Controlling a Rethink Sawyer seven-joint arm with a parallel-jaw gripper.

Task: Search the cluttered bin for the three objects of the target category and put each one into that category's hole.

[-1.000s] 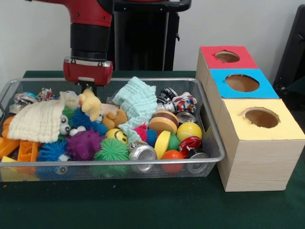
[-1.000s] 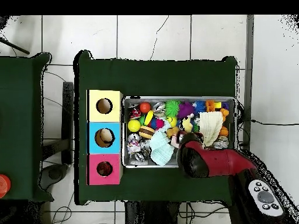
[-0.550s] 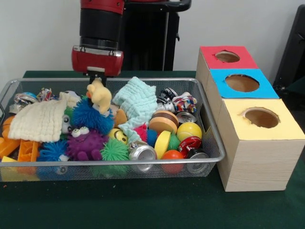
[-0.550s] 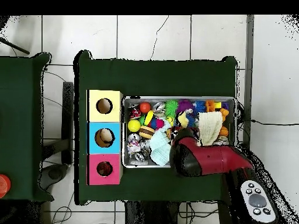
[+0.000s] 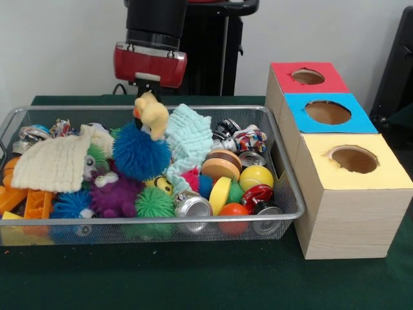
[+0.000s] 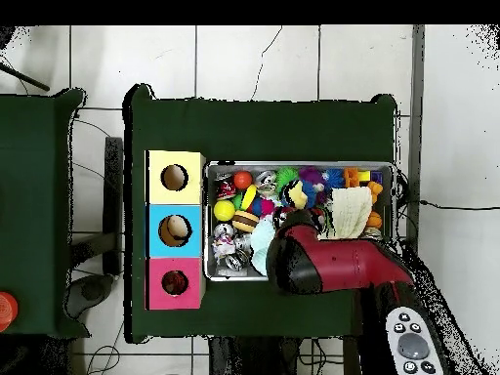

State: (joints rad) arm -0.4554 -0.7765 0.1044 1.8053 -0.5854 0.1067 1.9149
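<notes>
My gripper (image 5: 147, 88) hangs over the back of the wire mesh bin (image 5: 155, 221), shut on a yellow plush duck (image 5: 153, 113) that dangles from it above the clutter. A blue spiky ball (image 5: 141, 154) sits right under the duck and touches it. I cannot tell whether the ball hangs from the duck or rests on the pile. In the overhead view the red arm head (image 6: 293, 256) covers the gripper, and only a bit of the blue ball (image 6: 300, 198) shows beside it. To the right stand the red box (image 5: 284, 72), blue box (image 5: 297, 106) and yellow box (image 5: 322, 174), each with a round hole.
The bin holds a cream cloth (image 5: 51, 161), a mint cloth (image 5: 190, 135), a purple fuzzy toy (image 5: 115, 194), a green spiky ball (image 5: 151, 203), crushed cans (image 5: 192, 206), a yellow ball (image 5: 256, 175) and a burger toy (image 5: 221, 165). The yellow box touches the bin's right side.
The gripper has risen and moved right, toward the boxes, with the duck in it. The blue spiky ball has come up and right with the duck.
</notes>
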